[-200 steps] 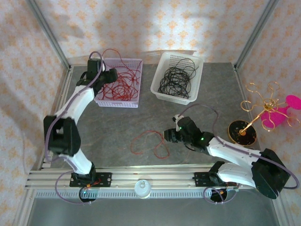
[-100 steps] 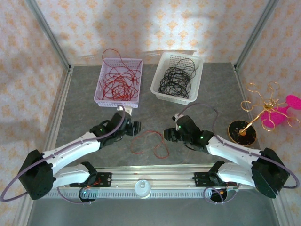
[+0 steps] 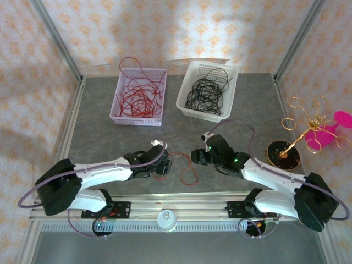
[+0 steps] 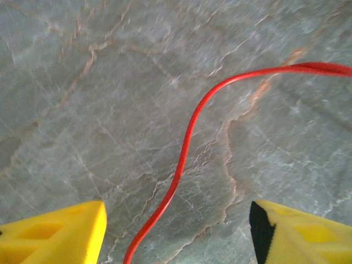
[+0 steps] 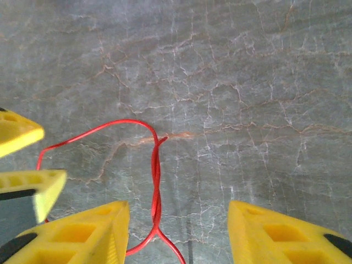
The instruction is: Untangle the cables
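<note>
Status: left hand (image 4: 177, 228) spread, straddling red wire (image 4: 186, 144), ungripped | right hand (image 5: 179, 231) likewise

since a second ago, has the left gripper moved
Yes. The left gripper came from the lilac basket toward the near rail, now over the loose red wire.
</note>
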Tool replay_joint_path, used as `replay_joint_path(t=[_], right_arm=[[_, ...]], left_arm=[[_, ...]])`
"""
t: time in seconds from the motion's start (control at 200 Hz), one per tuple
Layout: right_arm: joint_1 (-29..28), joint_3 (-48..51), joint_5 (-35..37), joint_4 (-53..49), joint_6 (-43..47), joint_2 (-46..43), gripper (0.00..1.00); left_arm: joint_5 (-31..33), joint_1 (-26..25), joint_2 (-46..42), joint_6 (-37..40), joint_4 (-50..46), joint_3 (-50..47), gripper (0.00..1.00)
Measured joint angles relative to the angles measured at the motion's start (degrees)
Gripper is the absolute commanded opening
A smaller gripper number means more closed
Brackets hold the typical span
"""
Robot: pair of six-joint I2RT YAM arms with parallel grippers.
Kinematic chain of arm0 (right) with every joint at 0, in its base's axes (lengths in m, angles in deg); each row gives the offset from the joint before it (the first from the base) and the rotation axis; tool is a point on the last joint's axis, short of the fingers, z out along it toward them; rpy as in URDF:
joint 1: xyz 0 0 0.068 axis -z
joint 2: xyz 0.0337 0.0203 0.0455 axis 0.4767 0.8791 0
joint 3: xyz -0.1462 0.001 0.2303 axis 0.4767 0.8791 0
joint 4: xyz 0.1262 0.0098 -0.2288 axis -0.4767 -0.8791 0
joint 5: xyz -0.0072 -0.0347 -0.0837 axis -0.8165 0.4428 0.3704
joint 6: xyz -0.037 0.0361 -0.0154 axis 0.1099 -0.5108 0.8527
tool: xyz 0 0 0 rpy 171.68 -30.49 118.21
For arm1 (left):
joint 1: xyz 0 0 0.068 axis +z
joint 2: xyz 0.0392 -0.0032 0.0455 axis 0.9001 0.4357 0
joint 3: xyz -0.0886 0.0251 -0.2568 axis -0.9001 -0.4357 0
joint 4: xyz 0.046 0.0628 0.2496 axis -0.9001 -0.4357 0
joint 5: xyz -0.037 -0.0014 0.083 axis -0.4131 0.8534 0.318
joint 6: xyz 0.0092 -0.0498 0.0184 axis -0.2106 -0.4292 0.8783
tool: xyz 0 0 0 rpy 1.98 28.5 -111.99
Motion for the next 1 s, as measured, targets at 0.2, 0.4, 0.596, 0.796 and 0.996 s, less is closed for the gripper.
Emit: replay_joint_path(t=[0.2, 0.4, 0.596, 0.796, 0.996], right_arm=[[0.0, 1.81, -0.76, -0.94, -1.53, -3.17, 0.46], [0.0, 7.15, -4.15, -1.36, -3.45, -5.18, 0.4], [-4.0, 15.04, -6.49, 5.92, -4.92, -5.88, 0.38], [-5.64, 15.74, -3.3, 11.08, -4.28, -5.51, 0.38], [-4.87, 15.76, -1.75, 15.89, -2.14, -6.32, 0.41]], left_arm=[[-0.44, 0.0, 1.03, -0.85, 0.63, -0.79, 0.44], [-1.11, 0.0, -0.04, -1.36, 0.87, -2.34, 0.2], [-0.7, 0.0, -2.91, -0.24, 0.92, -2.34, 0.02], [-1.84, 0.0, -6.56, 2.1, 0.39, -1.97, 0.0], [-3.78, 0.0, -16.17, 4.83, 0.24, -0.13, 0.0]])
